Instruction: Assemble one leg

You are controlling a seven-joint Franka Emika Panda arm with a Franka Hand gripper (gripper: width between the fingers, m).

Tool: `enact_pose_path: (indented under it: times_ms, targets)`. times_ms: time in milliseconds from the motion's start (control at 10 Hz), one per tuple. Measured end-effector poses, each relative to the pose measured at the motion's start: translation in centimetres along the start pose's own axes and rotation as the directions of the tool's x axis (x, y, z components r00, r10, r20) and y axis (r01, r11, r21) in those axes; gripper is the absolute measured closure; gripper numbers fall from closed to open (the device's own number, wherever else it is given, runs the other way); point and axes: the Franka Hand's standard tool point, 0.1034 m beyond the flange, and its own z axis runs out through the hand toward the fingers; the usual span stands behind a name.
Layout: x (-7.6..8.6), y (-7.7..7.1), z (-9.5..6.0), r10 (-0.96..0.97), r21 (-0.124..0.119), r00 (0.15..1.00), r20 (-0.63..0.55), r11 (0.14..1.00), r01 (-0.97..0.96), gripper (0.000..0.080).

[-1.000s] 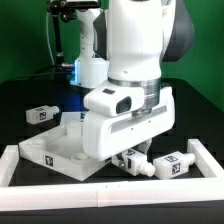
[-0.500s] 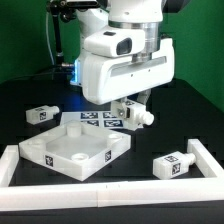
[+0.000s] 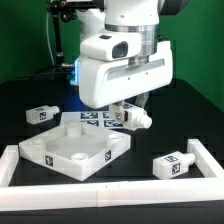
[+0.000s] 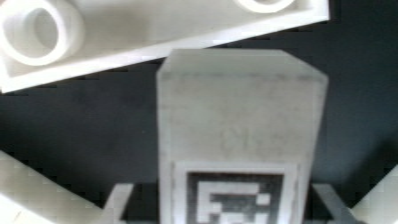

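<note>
Pincer (image 3: 130, 110) closed on one leg (image 3: 140, 118). In the wrist view, the fingers (image 4: 128, 205) sit either side of the blocky tagged end. The jaws stand only as wide as that block. The leg (image 4: 240, 120) runs straight out from the pincer (image 4: 235, 208), tag facing the camera. Its far end is flat-looking and blurred, so the screw tip cannot be made out there.

In the exterior view the held leg is tilted, its pale tip toward the exterior view's right. It hangs clear of the counter, just off the tabletop's far right corner and over its bare black surface.

Tabletop (image 3: 75, 148): shallow rimmed square, lying like a tray mid-counter, one corner toward the near edge. Small round sockets are set into its recessed face. The wrist view shows two of them on the tabletop (image 4: 160, 40), beyond the leg's end. The held leg is not in either socket.

Second leg (image 3: 40, 114) lies on the black counter toward the edge on the exterior view's left, well apart from the tabletop.

Third leg (image 3: 172, 163) lies near the near corner on the exterior view's right, tag up, just inside the white rail (image 3: 100, 190). The rail runs along the near edge and turns up both sides, fencing in the tabletop and this leg.
</note>
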Motion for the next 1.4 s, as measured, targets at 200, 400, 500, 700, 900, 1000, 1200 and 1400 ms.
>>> enact_pose_path:
  times_ms: [200, 400, 500, 700, 900, 1000, 1200, 1400]
  targets:
    - [-1.1, -5.4, 1.2, 0.06, -0.005, 0.998, -0.022, 0.998, -0.06, 0.0515]
    - [-1.5, -11.0, 4.2, 0.102, -0.002, 0.994, -0.051, 0.995, -0.102, 0.0515]
    - [-1.6, -13.3, 6.0, 0.127, 0.004, 0.99, -0.059, 0.992, -0.127, 0.0515]
    - [-1.9, -15.6, 7.9, 0.116, 0.011, 0.992, -0.048, 0.993, -0.116, 0.0515]
    - [-2.3, -14.9, 8.0, 0.127, 0.01, 0.991, -0.04, 0.992, -0.126, 0.0515]
    - [-2.4, -14.7, 8.1, 0.131, 0.011, 0.991, -0.039, 0.991, -0.13, 0.0515]
    - [-2.4, -14.8, 8.1, 0.129, 0.011, 0.991, -0.039, 0.992, -0.128, 0.0515]
    - [-2.5, -14.8, 8.1, 0.126, 0.011, 0.991, -0.038, 0.992, -0.126, 0.0515]
